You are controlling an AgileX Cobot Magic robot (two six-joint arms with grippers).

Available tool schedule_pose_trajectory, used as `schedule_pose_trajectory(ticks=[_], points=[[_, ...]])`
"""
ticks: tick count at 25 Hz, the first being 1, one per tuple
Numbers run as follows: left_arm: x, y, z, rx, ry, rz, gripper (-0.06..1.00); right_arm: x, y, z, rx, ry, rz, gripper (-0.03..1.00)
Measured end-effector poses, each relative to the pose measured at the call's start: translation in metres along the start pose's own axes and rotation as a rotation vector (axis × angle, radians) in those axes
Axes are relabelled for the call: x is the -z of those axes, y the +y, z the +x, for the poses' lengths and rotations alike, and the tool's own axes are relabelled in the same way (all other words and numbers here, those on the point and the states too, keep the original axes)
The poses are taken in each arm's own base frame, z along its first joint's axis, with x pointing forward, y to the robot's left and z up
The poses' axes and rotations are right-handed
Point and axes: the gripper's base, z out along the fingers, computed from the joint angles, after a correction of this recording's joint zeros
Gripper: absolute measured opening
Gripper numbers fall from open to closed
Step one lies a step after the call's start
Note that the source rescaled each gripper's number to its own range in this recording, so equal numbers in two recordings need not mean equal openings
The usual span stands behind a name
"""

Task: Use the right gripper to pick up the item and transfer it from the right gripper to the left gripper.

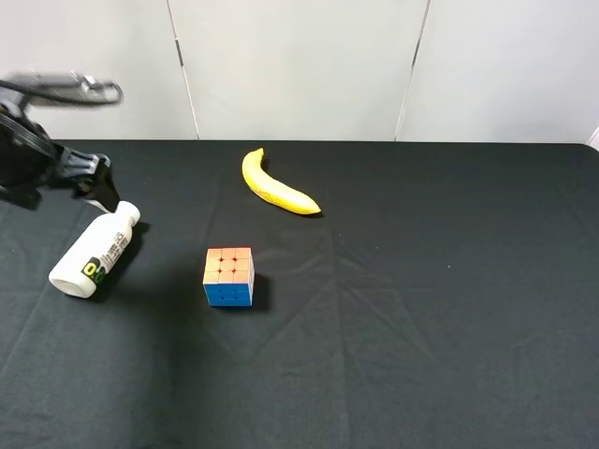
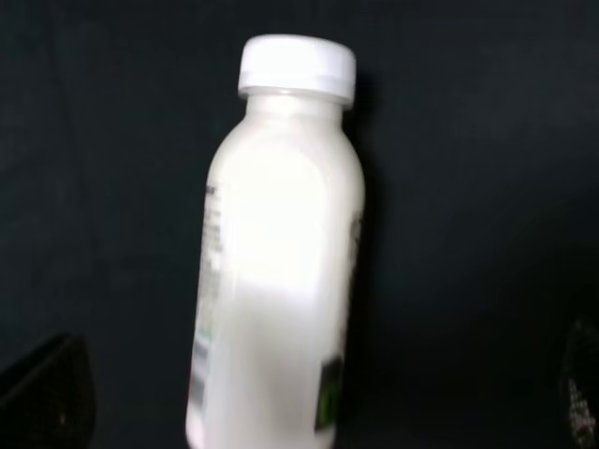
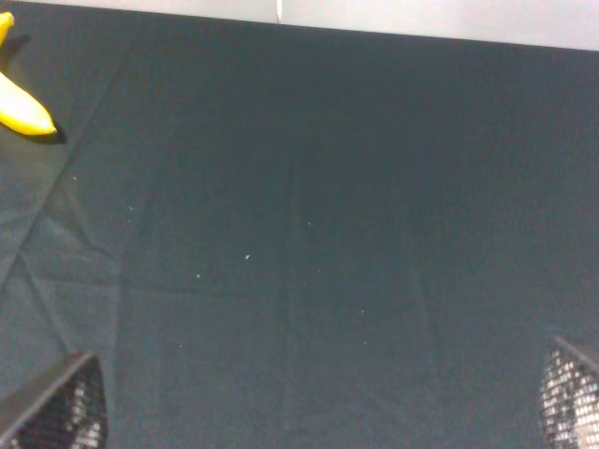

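A small white bottle (image 1: 94,253) lies on its side near the left edge of the black-clothed table (image 1: 440,309), cap pointing toward the back edge; the left gripper (image 1: 98,184) hovers just above the cap end, jaws spread wide and holding nothing (its wrist camera looks straight down the bottle (image 2: 276,253), with only dark jaw tips at the frame's corners). The right gripper (image 3: 318,412) is out of the overhead view altogether; its own camera shows the two jaw tips well apart over bare cloth, with the end of the banana (image 3: 19,108) at the far corner of its view. The banana (image 1: 276,187) rests toward the back of the table near the middle; the puzzle cube (image 1: 229,276) sits between banana and front edge, right of the bottle.

By the look of it, the pick-up has not begun; the risk is plain: the bottle lies right under the left gripper, with the right gripper well out of the way, but the round, smooth bottle could roll away from a glancing touch.
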Motion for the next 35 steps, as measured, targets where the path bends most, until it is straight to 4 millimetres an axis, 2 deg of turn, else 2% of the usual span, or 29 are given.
schedule_pose_trajectory(ticks=[5,9,15,22,27,32,35], points=[[0.058,-0.004,0.016,-0.013,-0.103,0.005,1.00,0.000,0.000,0.000,0.000,0.000,0.000,1.00],[0.102,-0.008,0.038,-0.012,-0.181,0.009,1.00,0.000,0.000,0.000,0.000,0.000,0.000,1.00],[0.156,-0.012,0.088,-0.014,-0.262,0.017,1.00,0.000,0.000,0.000,0.000,0.000,0.000,1.00],[0.196,-0.016,0.155,-0.032,-0.334,0.020,1.00,0.000,0.000,0.000,0.000,0.000,0.000,1.00],[0.204,-0.017,0.198,-0.020,-0.487,0.023,1.00,0.000,0.000,0.000,0.000,0.000,0.000,1.00],[0.188,-0.017,0.239,0.003,-0.589,0.031,1.00,0.000,0.000,0.000,0.000,0.000,0.000,1.00],[0.177,-0.016,0.254,0.001,-0.628,0.031,1.00,0.000,0.000,0.000,0.000,0.000,0.000,1.00]])
